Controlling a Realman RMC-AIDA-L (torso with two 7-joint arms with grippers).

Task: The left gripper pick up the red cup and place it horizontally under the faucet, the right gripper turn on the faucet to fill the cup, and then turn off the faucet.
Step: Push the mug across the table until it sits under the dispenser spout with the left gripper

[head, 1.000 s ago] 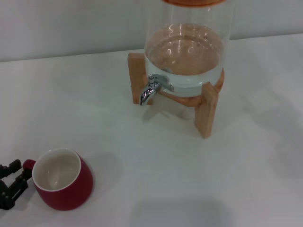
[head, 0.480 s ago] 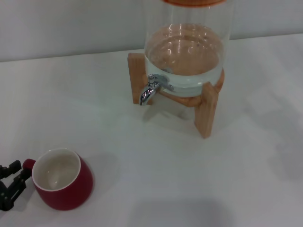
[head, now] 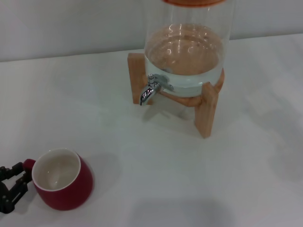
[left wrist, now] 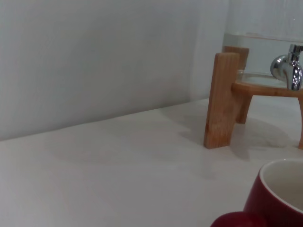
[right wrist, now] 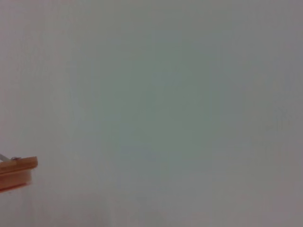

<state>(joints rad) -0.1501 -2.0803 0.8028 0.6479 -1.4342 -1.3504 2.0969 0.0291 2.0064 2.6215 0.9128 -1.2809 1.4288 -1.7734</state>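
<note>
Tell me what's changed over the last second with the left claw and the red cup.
The left claw has crept slightly lower in the head view, with its fingers open on either side of the red cup's small handle; they are closing but not yet shut on it. The cup itself hasn't moved, and the faucet and glass dispenser are unchanged.

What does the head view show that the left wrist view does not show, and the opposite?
Only the head view shows the left gripper, open beside the handle of the red cup, plus the whole cup and the water-filled glass dispenser. The left wrist view shows more of the grey wall behind the table. Both show the cup, the faucet and the wooden stand. The right gripper appears in neither.
</note>
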